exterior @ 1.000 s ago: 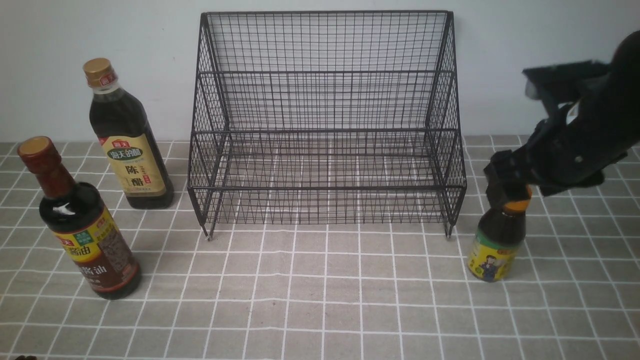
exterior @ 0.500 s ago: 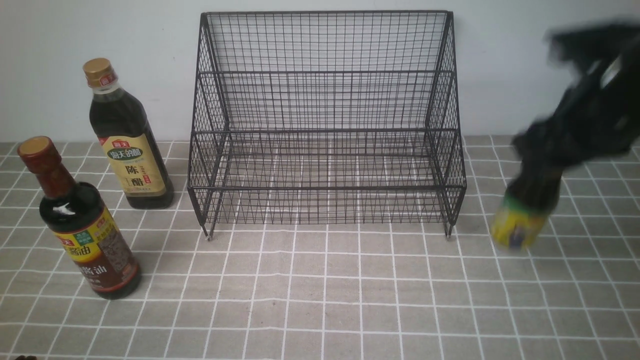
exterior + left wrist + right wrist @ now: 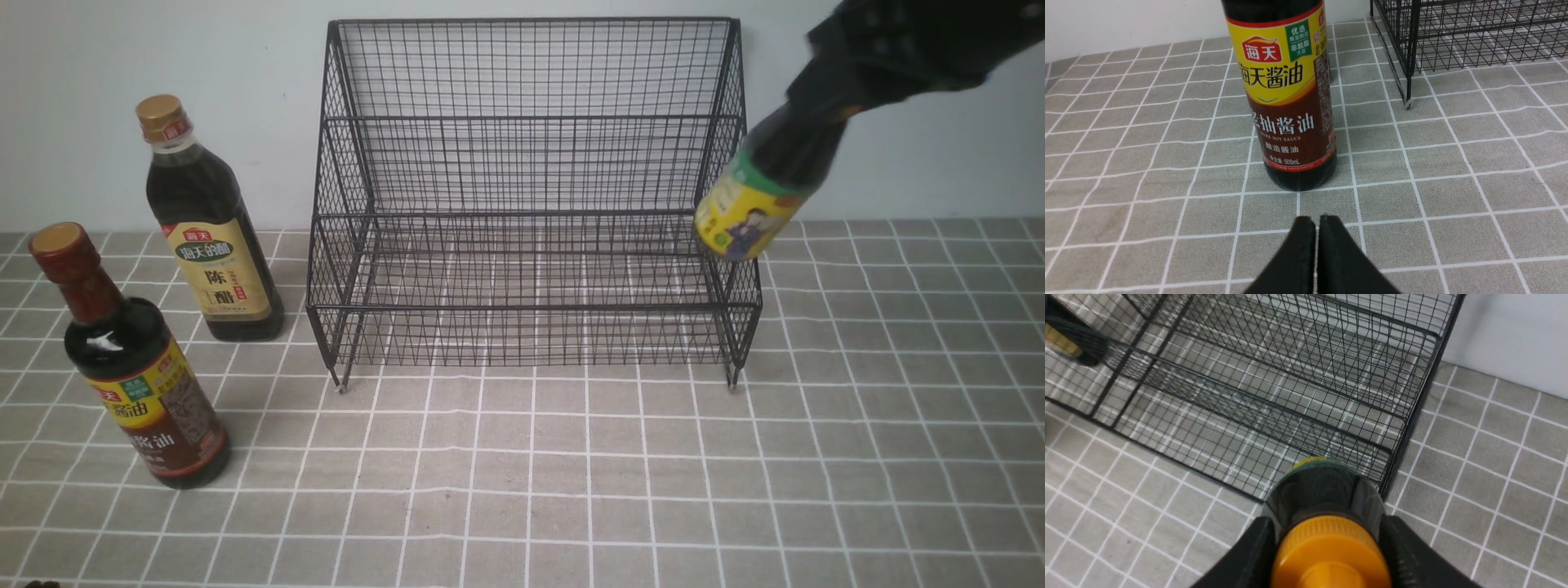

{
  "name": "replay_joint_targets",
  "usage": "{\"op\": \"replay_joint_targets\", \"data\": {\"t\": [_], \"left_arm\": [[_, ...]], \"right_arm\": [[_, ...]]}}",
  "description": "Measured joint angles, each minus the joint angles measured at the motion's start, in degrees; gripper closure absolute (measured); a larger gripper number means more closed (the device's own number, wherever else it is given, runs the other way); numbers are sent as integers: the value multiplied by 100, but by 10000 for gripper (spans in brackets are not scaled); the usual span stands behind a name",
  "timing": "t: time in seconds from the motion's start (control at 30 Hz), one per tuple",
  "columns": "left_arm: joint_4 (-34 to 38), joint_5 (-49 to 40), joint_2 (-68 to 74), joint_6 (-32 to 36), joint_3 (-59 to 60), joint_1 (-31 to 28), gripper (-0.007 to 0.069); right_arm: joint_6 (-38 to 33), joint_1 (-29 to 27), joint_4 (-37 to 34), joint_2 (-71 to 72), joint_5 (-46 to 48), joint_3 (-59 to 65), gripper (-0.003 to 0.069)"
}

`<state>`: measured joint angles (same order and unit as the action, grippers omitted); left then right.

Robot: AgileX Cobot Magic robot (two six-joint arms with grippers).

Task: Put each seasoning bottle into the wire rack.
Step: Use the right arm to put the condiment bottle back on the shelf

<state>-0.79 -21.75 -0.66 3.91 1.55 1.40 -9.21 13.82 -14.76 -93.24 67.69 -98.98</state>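
Note:
The black wire rack [image 3: 531, 204] stands at the back middle, against the wall. My right gripper [image 3: 824, 90] is shut on the small bottle [image 3: 755, 192] with the orange cap [image 3: 1331, 551], holding it tilted in the air over the rack's right side wall [image 3: 1412, 416]. At the left stand two tall bottles: one with a gold cap and beige label [image 3: 208, 224] further back, one with a brown-red neck and yellow-red label [image 3: 131, 363] nearer. My left gripper [image 3: 1316, 222] is shut and empty, low over the cloth just short of that nearer bottle [image 3: 1288, 94].
A grey checked cloth [image 3: 571, 474] covers the table. A pale wall [image 3: 163, 49] rises right behind the rack. The rack's front left foot [image 3: 1406, 104] stands close to the right of the nearer tall bottle.
My right gripper lifted the small bottle off the cloth at the right and carried it up and leftward to the rack's right side. The left arm and both tall bottles stayed still.

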Motion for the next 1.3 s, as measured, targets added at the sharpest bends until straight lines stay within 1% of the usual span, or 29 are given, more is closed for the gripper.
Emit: {"op": "replay_joint_targets", "data": {"t": [0.2,0.73,0.9,0.97,1.0,1.03,1.07,1.1,1.17,1.23,1.3], "left_arm": [[0,0,0,0,0,0,631],[0,0,0,0,0,0,631],[0,0,0,0,0,0,631],[0,0,0,0,0,0,631],[0,0,0,0,0,0,631],[0,0,0,0,0,0,631],[0,0,0,0,0,0,631],[0,0,0,0,0,0,631],[0,0,0,0,0,0,631],[0,0,0,0,0,0,631],[0,0,0,0,0,0,631]], "right_arm": [[-65,0,20,-513,-383,-19,361],[-298,59,-105,-1419,-589,-19,361],[-420,251,216,-1579,-671,-25,358],[-414,310,328,-1579,-682,-30,346],[-387,396,494,-1579,-754,-30,312],[-387,403,510,-1579,-765,-30,312],[-329,468,633,-1579,-811,-49,258],[-329,474,653,-1574,-817,-49,258],[-161,526,773,-1543,-811,-68,192],[-3,537,839,-1428,-771,-68,161],[66,543,895,-1204,-719,-68,153]]}}
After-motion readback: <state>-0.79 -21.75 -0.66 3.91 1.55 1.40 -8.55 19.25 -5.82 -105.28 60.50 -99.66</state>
